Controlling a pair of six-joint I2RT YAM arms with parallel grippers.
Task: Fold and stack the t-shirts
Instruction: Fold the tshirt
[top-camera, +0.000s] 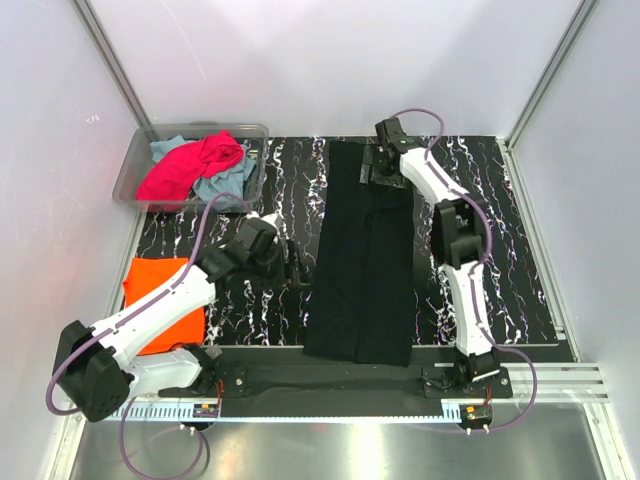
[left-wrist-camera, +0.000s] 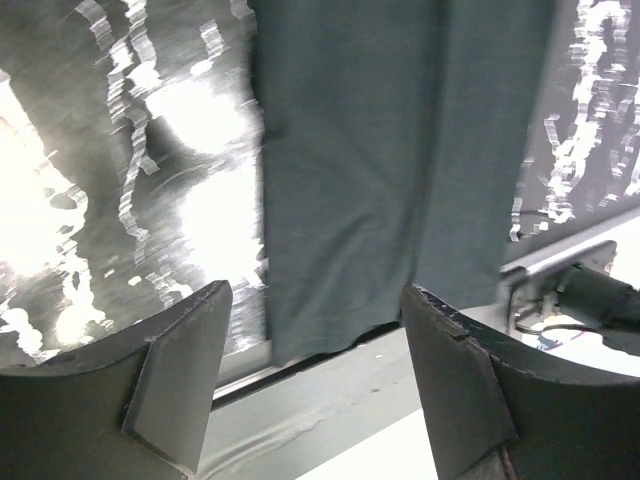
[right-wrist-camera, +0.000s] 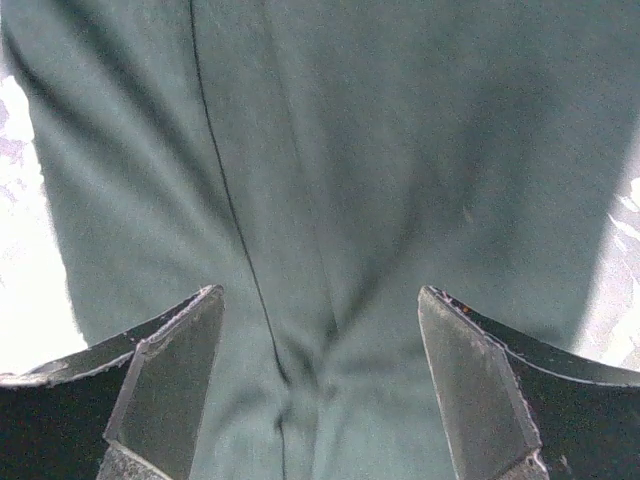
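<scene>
**Black shirt lies as a long strip, both sets of fingers empty**

The black shirt (top-camera: 362, 255) lies flat on the tabletop (top-camera: 500, 260) as a narrow strip. Its long axis runs from the near edge to the far edge, with one short end at each. That looks like a lengthwise fold, probably so the strip can next be halved end over end.

The right fingers (right-wrist-camera: 165, 380) stand spread wide over the far end and grip nothing. Cloth fills the space under and between them, with a thin line running away ahead (a seam or crease, I cannot tell which). Whether they touch the cloth is unclear.

The left fingers (left-wrist-camera: 180, 370) are also wide apart and empty. The strip's long edge lies just to their right.

The orange shirt (top-camera: 160, 300) lies folded, well to the left of the left fingers, likely the start of the stack. The pink shirt (top-camera: 190, 165) and teal shirt (top-camera: 225, 180) lie crumpled in the bin (top-camera: 135, 170), beyond the left fingers.
</scene>
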